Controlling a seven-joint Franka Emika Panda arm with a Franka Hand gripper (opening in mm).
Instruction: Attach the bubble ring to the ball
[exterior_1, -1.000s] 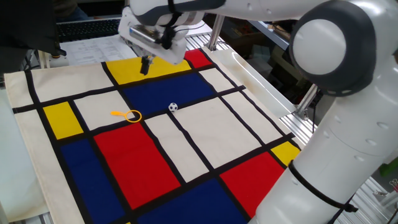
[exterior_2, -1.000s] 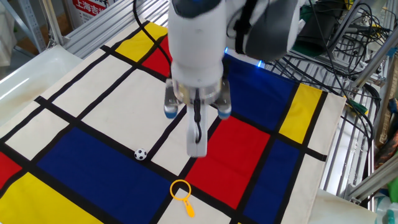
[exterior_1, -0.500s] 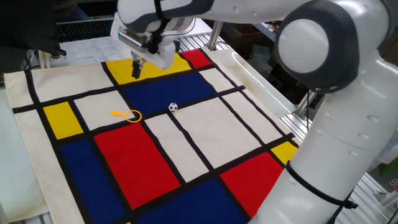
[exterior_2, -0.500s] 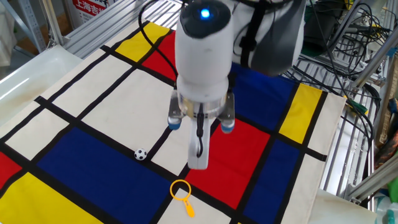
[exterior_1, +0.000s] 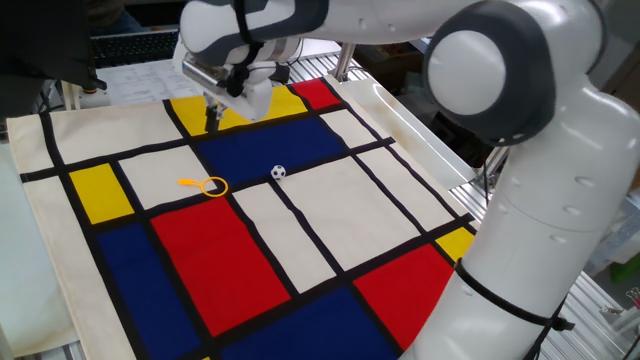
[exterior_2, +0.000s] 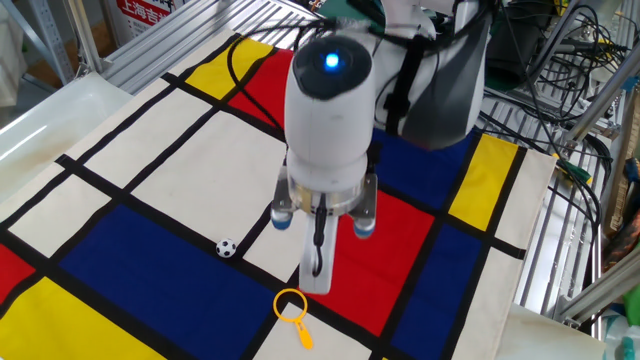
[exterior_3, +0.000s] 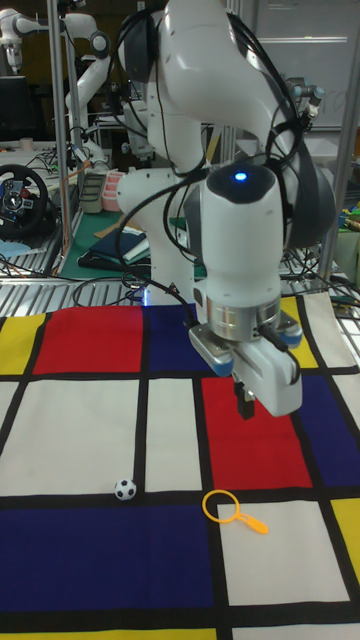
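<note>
Tool (exterior_3: 245, 402) of mine hangs above the bubble ring (exterior_3: 232, 509), shut and empty; handle points away from the ball (exterior_3: 125, 489).

The hand (exterior_3: 245, 402) has its jaws shut.

One fixed view looks down from a raised spot beside the robot's base, facing out across the table (exterior_1: 60, 150), with the white arm (exterior_1: 520, 200) filling its right side. The other fixed view looks down from the opposite side, closer in, with the arm's wrist in the middle and wire shelving behind. The tall fixed view sits raised at the table's far edge, facing the robot head-on. All three share the coloured cloth (exterior_2: 150, 170) and its middle squares.
</note>
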